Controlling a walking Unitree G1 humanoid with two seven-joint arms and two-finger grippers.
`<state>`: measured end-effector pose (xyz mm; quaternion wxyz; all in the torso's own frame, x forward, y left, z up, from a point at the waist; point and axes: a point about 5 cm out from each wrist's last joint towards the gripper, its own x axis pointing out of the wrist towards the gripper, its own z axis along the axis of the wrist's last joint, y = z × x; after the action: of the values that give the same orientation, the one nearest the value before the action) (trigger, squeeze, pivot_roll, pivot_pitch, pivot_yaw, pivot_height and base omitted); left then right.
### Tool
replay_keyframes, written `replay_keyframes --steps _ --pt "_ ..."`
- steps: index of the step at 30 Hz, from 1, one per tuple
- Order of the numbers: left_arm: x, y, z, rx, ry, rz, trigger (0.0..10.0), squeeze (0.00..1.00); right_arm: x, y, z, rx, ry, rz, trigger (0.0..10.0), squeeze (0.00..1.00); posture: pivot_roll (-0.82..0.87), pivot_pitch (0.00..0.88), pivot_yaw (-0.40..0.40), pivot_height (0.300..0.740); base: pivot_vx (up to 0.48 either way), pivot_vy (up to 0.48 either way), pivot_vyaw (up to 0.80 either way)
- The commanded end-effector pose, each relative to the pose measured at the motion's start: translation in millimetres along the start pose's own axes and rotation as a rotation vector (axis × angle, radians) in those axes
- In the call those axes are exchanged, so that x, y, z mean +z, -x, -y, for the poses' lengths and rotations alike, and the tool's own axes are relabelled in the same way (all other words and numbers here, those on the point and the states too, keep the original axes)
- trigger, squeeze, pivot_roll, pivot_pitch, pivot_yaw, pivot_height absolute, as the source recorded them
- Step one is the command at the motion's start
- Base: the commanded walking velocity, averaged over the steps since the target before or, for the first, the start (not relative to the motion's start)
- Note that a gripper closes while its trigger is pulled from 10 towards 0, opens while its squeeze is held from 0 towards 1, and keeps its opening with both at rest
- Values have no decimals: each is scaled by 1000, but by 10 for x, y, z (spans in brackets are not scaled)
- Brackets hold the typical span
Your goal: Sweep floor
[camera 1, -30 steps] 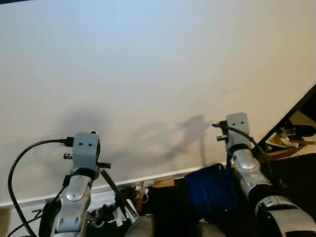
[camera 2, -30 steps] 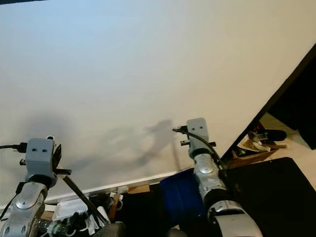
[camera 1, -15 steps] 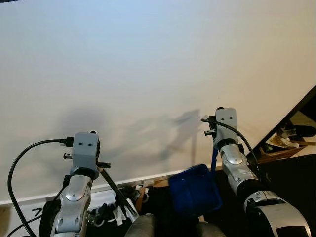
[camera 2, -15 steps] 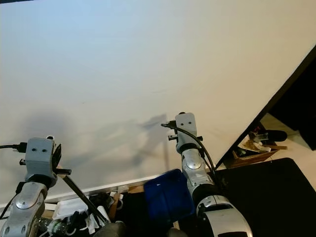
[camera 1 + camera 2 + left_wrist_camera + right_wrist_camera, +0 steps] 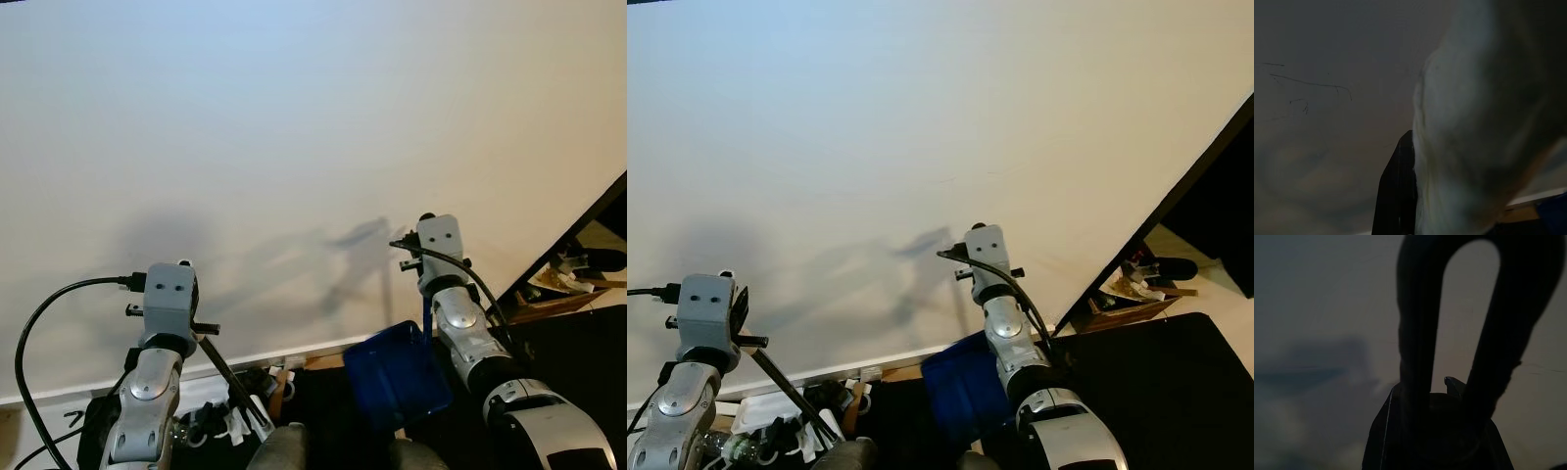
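1. Right gripper (image 5: 1449, 333) is clenched on the loop handle of the blue plastic dustpan (image 5: 396, 373), which hangs beside the right forearm, near the plain white wall (image 5: 294, 147).
2. Change: over the last second the dustpan has swung leftward and the right wrist has risen; judged as carrying, no sweeping yet.
3. Left gripper (image 5: 1400, 196): cannot tell its grip; a thin black rod (image 5: 233, 382) runs down from its wrist.
4. Dustpan contents not visible.

The blue dustpan (image 5: 394, 374) is hanging tilted by the wall; the black broomstick (image 5: 231, 380) is slanting down left of it.
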<state>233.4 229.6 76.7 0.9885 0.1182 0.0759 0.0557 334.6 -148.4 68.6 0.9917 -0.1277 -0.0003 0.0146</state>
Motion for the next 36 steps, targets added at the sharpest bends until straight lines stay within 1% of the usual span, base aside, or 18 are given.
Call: replay_keyframes --steps 1,6,8,17,21,25,27,30,31,35,36 --pt "19 16 -7 -5 -7 5 10000 0 108 -42 63 -27 -3 65 10000 0 231 87 10 740 0 0 0" --pt "32 3 8 -13 -8 9 10000 0 75 -37 57 -31 30 46 10000 0 239 84 14 740 0 0 0" --pt "30 12 -11 -11 -10 8 10000 0 71 -34 44 -32 49 46 10000 0 241 83 12 740 0 0 0" --pt "29 23 -23 -11 -16 7 10000 0 32 -25 40 -40 19 18 10000 0 248 83 19 740 0 0 0" --pt "43 25 -25 -14 -19 9 10000 0 35 -35 15 -43 5 8 10000 0 258 87 25 740 0 0 0" --pt "38 52 -62 -11 -28 4 10000 0 51 -45 -76 -25 0 3 10000 0 271 91 25 740 0 0 0" --pt "38 52 -62 -11 -28 4 10000 0 51 -45 -76 -25 0 3 10000 0 271 91 25 740 0 0 0" --pt "32 64 -65 -8 -28 2 10000 0 43 -35 -161 -3 0 -7 10000 0 276 93 25 740 0 0 0" --pt "32 64 -65 -8 -28 2 10000 0 43 -35 -161 -3 0 -7 10000 0 276 93 25 740 0 0 0" --pt "30 79 -62 -8 -28 -3 10000 0 42 -24 -285 30 -2 -18 10000 0 282 97 27 740 0 0 0" --pt "30 79 -62 -8 -28 -3 10000 0 42 -24 -285 30 -2 -18 10000 0 282 97 27 740 0 0 0"
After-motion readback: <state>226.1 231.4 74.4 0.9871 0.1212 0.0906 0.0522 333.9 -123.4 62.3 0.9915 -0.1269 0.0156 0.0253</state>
